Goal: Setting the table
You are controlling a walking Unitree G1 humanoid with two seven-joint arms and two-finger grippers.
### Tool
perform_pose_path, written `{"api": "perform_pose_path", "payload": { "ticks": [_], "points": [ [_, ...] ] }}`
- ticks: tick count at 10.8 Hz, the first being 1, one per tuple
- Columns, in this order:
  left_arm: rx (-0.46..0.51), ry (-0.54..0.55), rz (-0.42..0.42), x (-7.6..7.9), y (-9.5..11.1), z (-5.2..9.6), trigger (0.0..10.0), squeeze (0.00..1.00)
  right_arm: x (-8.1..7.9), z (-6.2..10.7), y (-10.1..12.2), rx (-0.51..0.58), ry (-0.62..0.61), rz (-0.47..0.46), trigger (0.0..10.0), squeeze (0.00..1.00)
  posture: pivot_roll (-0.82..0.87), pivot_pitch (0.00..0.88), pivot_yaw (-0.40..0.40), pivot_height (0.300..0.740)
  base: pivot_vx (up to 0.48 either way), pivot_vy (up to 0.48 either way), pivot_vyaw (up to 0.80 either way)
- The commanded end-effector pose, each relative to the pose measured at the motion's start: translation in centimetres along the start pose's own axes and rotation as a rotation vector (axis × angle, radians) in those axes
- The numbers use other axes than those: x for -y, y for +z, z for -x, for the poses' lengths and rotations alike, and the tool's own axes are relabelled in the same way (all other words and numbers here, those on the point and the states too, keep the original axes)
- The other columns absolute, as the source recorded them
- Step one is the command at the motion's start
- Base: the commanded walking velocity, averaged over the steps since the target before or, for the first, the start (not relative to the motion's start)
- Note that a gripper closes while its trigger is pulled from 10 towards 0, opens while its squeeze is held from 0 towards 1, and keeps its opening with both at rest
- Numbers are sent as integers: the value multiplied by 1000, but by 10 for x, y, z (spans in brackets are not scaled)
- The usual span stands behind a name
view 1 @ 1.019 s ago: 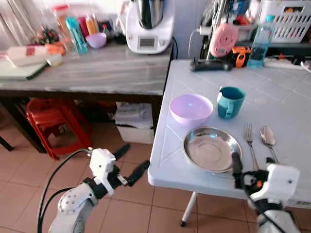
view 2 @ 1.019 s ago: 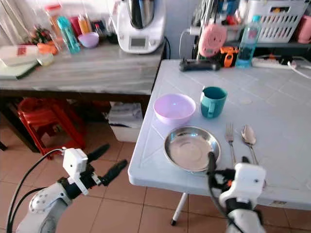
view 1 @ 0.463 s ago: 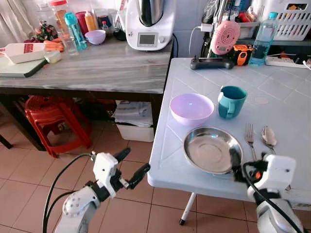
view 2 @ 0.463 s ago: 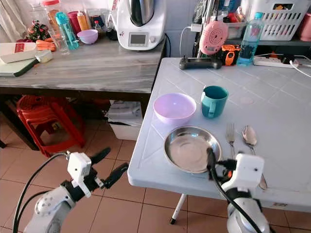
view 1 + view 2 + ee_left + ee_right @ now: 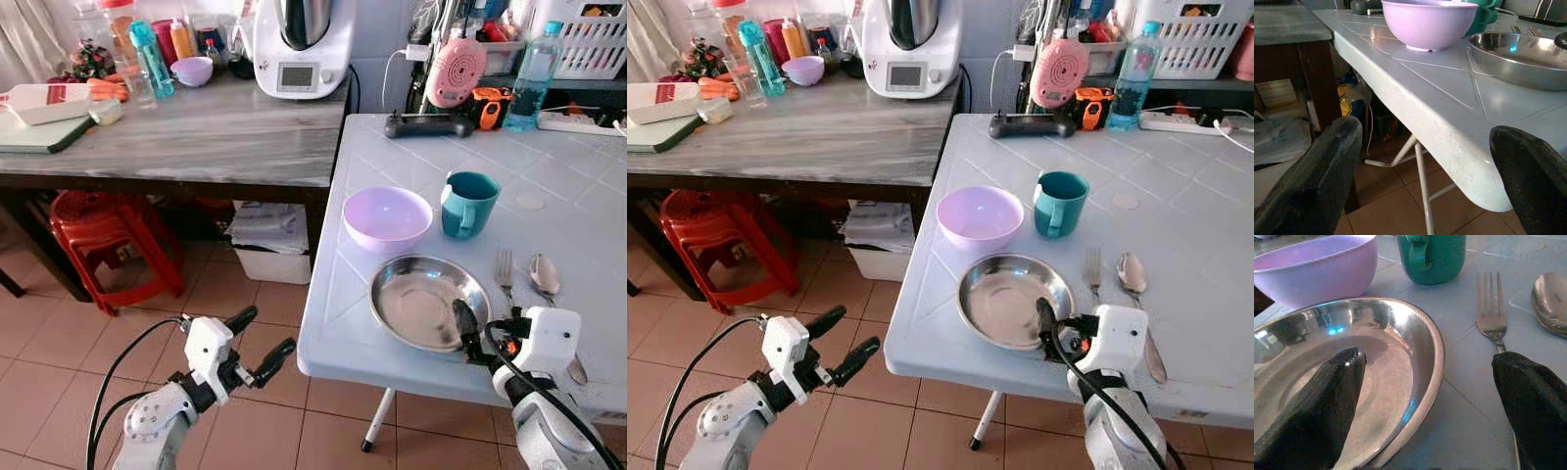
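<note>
My right claw (image 5: 1425, 396) is wide open, one finger over the plate (image 5: 1415, 347), fork (image 5: 1492, 313) straight ahead

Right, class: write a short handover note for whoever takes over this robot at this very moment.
Right gripper: open, straddling the near right rim of the plate, one finger over its inside, the other near the fork.
Left gripper: open, low over the floor beside the table.
On the table: plate, bowl, mug, fork, spoon.
Left: probably only final placing of the plate.
</note>
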State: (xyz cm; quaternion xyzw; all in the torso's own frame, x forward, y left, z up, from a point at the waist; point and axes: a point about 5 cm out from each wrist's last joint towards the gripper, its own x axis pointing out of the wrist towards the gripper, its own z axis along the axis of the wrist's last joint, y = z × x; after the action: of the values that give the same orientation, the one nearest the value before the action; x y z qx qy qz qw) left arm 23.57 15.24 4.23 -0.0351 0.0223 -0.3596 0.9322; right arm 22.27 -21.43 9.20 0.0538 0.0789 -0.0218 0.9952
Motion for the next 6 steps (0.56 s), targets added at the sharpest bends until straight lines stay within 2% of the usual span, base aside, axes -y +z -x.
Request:
{"api": "perform_pose_path", "payload": {
  "ticks": [1, 2, 6],
  "points": [
    [4, -2, -9, -2, 0, 0, 10000, 0, -1, -3, -3, -16, 20, -28, 8118, 0, -23, 19, 71, 740, 0, 0, 0],
    [42, -20, -18, 0, 4, -2, 10000, 0, -1, -4, -5, -32, 38, -47, 0, 0, -18, 19, 66, 740, 0, 0, 0],
    [82, -82, -47, 3, 13, -9, 10000, 0, -1, -7, -12, -66, 58, -76, 118, 0, -11, 14, 66, 740, 0, 0, 0]
  ]
}}
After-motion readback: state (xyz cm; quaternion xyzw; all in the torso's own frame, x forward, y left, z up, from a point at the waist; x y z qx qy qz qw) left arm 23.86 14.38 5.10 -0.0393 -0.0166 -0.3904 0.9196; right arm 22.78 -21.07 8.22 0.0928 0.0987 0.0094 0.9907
